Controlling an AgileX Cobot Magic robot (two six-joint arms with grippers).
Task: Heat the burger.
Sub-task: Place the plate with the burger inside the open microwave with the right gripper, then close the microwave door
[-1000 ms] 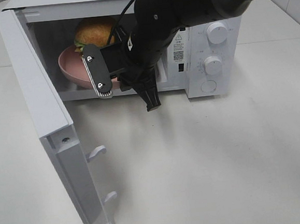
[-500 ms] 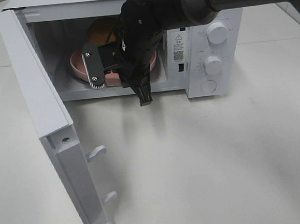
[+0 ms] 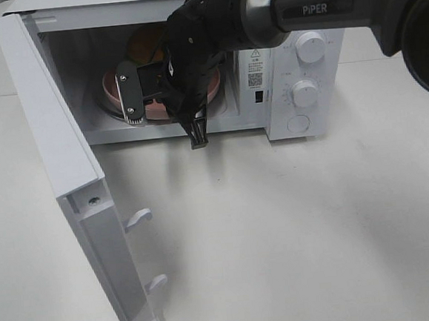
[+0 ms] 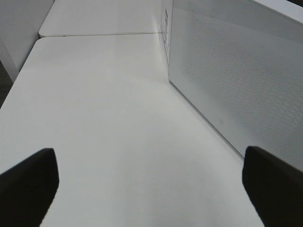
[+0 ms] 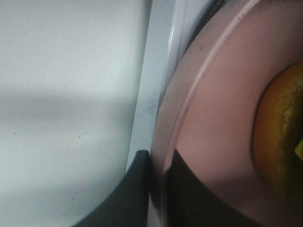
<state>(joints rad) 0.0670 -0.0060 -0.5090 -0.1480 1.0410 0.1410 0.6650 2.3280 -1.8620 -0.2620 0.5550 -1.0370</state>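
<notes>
right hand (image 5: 158, 160) clamps pink plate (image 5: 213, 109) with burger (image 5: 279, 127) inside microwave (image 3: 295, 57), open door (image 3: 48, 121) alongside.

A white microwave (image 3: 303, 64) stands on the white table (image 3: 295, 236) in front of me. Its door (image 3: 57, 143) is swung wide to my left, with two latch hooks (image 3: 137, 220) on its inner face. A pink plate (image 3: 111, 90) is inside the cavity (rim close to the front sill). Two white knobs (image 3: 310, 47) sit one above the other on the panel.
</notes>
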